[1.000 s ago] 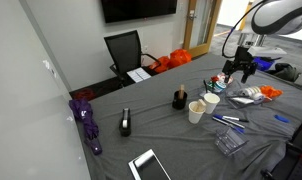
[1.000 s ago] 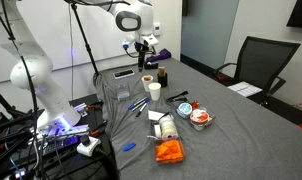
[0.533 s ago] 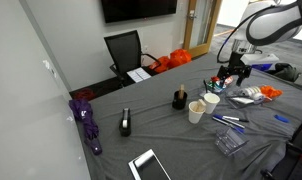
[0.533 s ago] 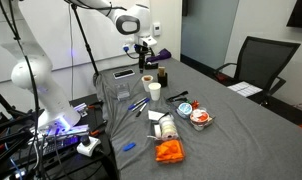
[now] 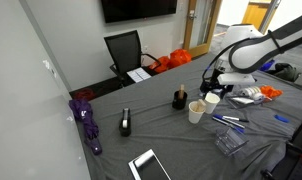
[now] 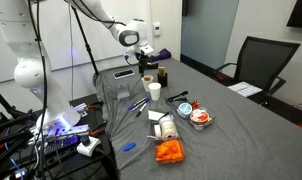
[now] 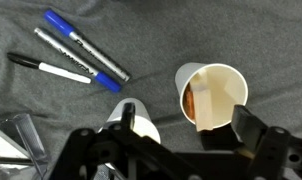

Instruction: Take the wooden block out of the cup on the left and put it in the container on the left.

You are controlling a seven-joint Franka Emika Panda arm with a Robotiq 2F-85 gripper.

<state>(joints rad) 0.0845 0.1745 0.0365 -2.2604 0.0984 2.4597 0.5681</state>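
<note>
In an exterior view the end effector (image 5: 213, 88) hangs low over the grey bench (image 5: 151, 125), just above a cream cup (image 5: 196, 111) and a white cup (image 5: 211, 101) that stand side by side; from here it is hard to say which of the two it is over. The clear container (image 5: 229, 143) lies nearer the bench's edge, apart from both cups. In an exterior view from the opposite end, the end effector (image 6: 144, 67) sits directly above the two cups, and the container (image 6: 123, 93) lies near the bench's left edge. In the wrist view the end effector (image 7: 189, 126) is released and holds nothing, its fingers (image 7: 254, 129) spread to either side of the cream cup (image 7: 224, 86). The wooden block (image 7: 194, 100) stands inside that cup, leaning against its inner wall. The white cup (image 7: 144, 123) is close beside it, partly hidden. A blue marker (image 7: 75, 30), a silver marker (image 7: 81, 55) and a pen (image 7: 51, 69) lie on the cloth, and a corner of the container (image 7: 11, 135) shows at the edge.
</note>
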